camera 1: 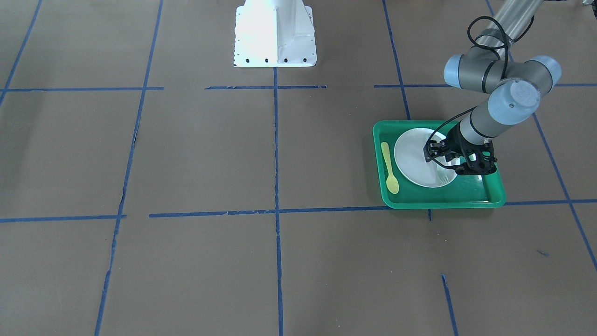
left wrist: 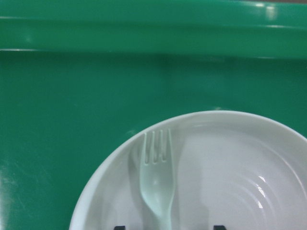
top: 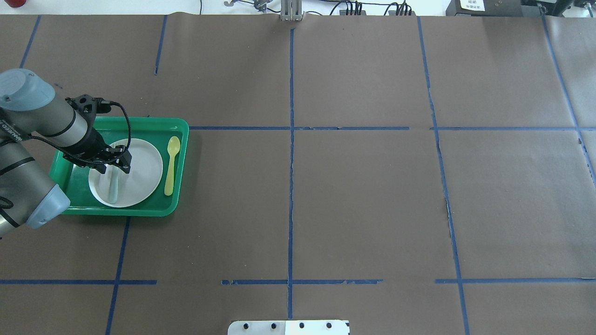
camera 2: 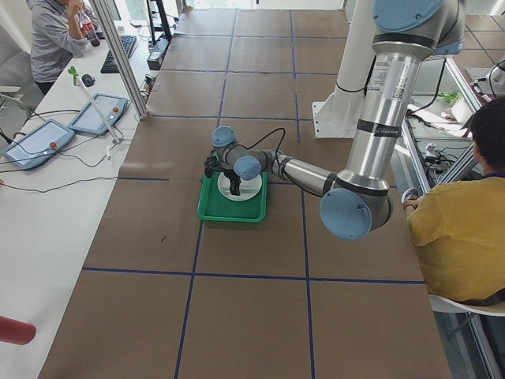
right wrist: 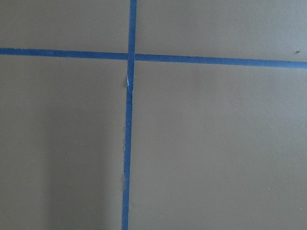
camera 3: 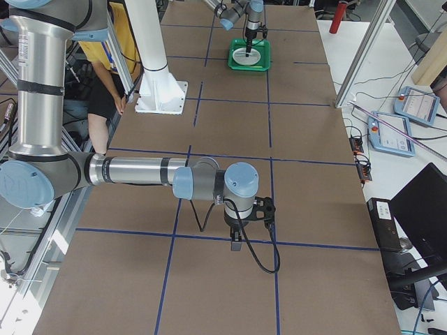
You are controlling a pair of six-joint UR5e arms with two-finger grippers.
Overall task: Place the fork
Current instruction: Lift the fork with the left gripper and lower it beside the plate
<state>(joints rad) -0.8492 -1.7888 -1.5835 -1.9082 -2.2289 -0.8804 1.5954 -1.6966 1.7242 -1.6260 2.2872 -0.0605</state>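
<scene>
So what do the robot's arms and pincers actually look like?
The left arm and right arm are silver-grey tubes with rounded joints capped in pale blue. The left pincer and right pincer are black and two-fingered, and a black cable loops along each wrist.

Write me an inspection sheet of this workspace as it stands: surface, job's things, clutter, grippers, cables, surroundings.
Surface: table covered in brown paper, gridded with blue tape.
Job's things: fork lies flat on the white plate, tines near its rim; the plate sits in the green tray.
Clutter: yellow spoon in the tray beside the plate.
Grippers: left gripper low over the plate, open, a finger on each side of the fork's handle; right gripper over bare table, open or shut cannot be told.
Cables: black cable loops off the left wrist above the tray.
Surroundings: person in yellow seated beside the robot; second person at a side bench with tablets.
</scene>
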